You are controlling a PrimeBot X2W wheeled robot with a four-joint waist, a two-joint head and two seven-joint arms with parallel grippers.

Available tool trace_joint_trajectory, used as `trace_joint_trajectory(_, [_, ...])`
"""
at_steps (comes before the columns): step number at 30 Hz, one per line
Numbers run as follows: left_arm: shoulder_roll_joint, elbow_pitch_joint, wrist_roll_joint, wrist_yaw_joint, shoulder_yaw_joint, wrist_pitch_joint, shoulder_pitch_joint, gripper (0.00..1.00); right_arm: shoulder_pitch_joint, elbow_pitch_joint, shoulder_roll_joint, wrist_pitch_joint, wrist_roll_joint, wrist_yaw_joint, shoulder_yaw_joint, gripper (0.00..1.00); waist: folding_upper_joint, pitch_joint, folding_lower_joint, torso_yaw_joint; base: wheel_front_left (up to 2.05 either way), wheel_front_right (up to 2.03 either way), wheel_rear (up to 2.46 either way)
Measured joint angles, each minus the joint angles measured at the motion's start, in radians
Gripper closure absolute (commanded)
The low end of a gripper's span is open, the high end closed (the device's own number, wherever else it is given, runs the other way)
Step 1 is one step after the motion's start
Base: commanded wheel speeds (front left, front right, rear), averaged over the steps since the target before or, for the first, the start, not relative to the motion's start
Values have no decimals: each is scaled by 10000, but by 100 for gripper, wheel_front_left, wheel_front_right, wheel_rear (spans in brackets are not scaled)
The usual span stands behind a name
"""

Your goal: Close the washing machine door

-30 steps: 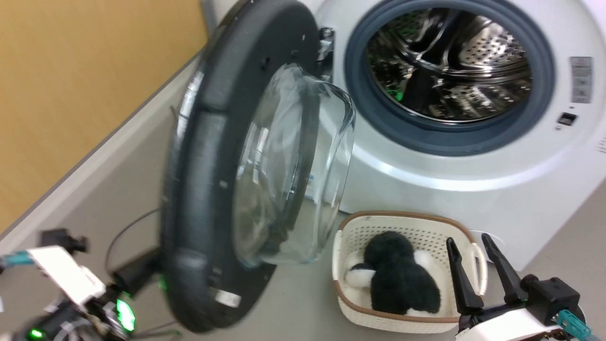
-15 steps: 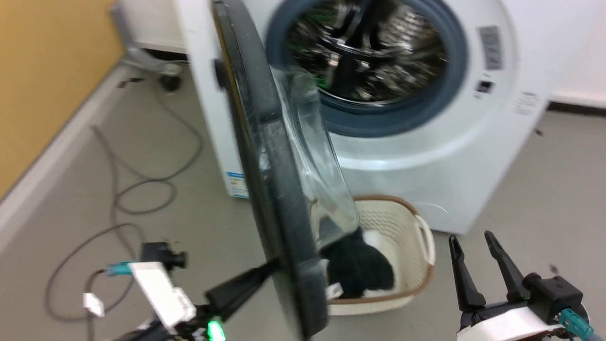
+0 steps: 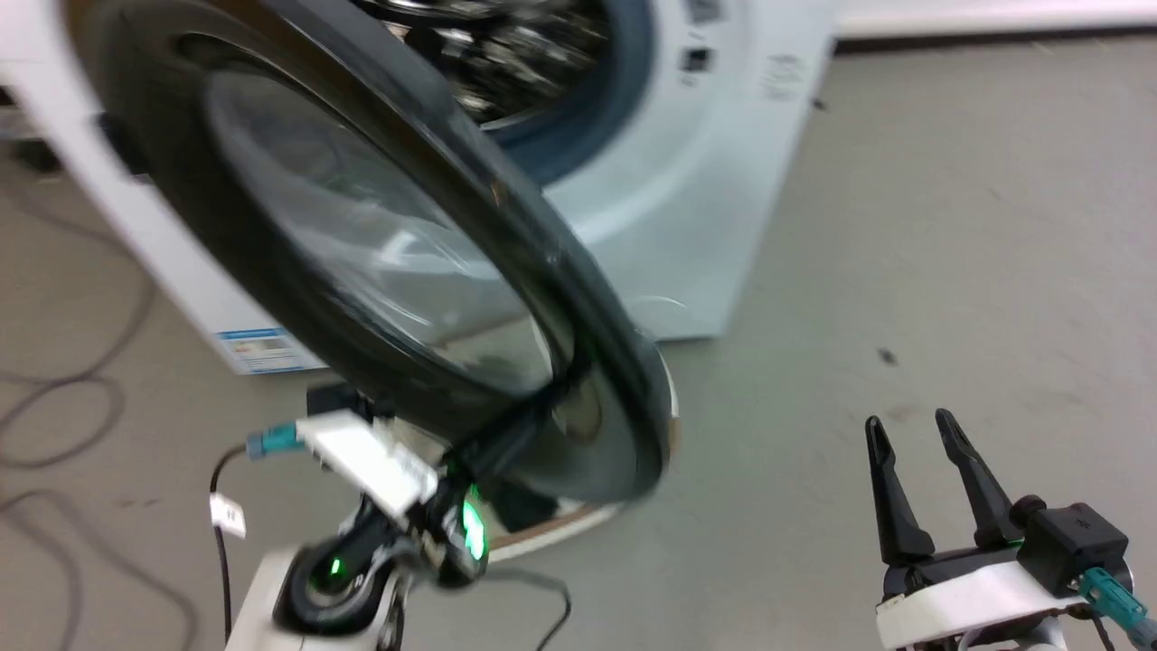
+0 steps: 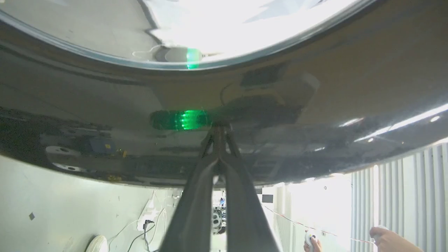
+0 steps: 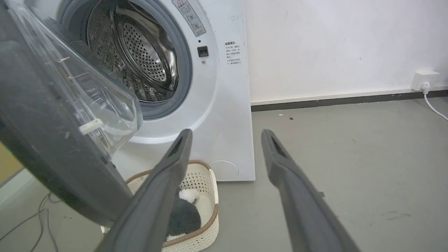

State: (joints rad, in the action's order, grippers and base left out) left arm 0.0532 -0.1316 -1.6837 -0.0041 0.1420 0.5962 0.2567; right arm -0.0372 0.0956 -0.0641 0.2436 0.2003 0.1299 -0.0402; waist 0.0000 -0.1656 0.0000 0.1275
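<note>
The washing machine door (image 3: 362, 262), a black-rimmed disc with a glass centre, stands half open, and the head view looks at its outer face. My left gripper (image 3: 520, 425) is shut, its fingertips pressed against the door's lower outer rim (image 4: 105, 105); in the left wrist view the left gripper (image 4: 217, 130) touches the glossy black surface. The white washing machine (image 3: 687, 208) stands behind, its steel drum (image 5: 143, 59) uncovered. The door's clear bowl (image 5: 87, 94) bulges toward the porthole. My right gripper (image 3: 908, 420) (image 5: 226, 133) hangs open over the floor, holding nothing.
A cream laundry basket (image 5: 206, 182) with a black-and-white plush toy (image 5: 183, 217) sits on the floor below the door, in front of the machine. Cables (image 3: 54, 425) lie on the left floor. A wall socket (image 5: 423, 78) is far right. A person's hand (image 4: 385, 239) holds a controller.
The head camera has turned right and down. The door has swung from edge-on toward the machine, with my left gripper pressed on its outer side. My right gripper has stayed open but moved.
</note>
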Motion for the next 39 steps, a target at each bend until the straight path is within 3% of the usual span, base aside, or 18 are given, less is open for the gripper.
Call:
trace_joint_trajectory(7, [-44, -888, -109, -316, 299, -1310, 1408, 100, -121, 105, 56, 82, 42, 0, -71, 0, 0, -558, 0, 1238, 0, 0, 0])
trace_joint_trajectory(13, [-44, -1841, -211, -533, 345, -2826, 2806, 100, -181, 176, 79, 109, 144, 0, -171, 0, 0, -911, 0, 1863, 0, 0, 0])
trace_joint_trajectory(21, [-52, -2968, -173, -963, 846, -3340, 3595, 100, -185, 186, 90, 134, 186, 0, -244, 0, 0, -782, 0, 1646, 0, 0, 0])
trace_joint_trajectory(26, [127, -2970, 545, -1141, 1492, -3231, 3213, 100, -176, 153, 98, 134, 142, 0, -213, 0, 0, -485, 0, 1216, 0, 0, 0])
trace_joint_trajectory(29, [502, -2489, 1340, -1197, 2015, -3300, 2388, 100, -150, 144, 102, 134, 98, 0, -209, 0, 0, -203, 0, 934, 0, 0, 0])
trace_joint_trajectory(34, [1530, -988, 3035, -1220, 2708, -4366, 771, 100, 47, 142, 105, 136, -33, 0, -188, 0, 0, 318, 0, 374, 0, 0, 0])
trace_joint_trajectory(36, [2295, -523, 4353, -1220, 3156, -5129, 354, 100, 157, 150, 100, 136, -33, 0, -188, 0, 0, 497, 0, 101, 0, 0, 0])
trace_joint_trajectory(39, [3467, -418, 6855, -1220, 3327, -7081, 137, 100, 225, 153, 77, 134, -2, 0, -347, 0, 0, 752, 0, -311, 0, 0, 0])
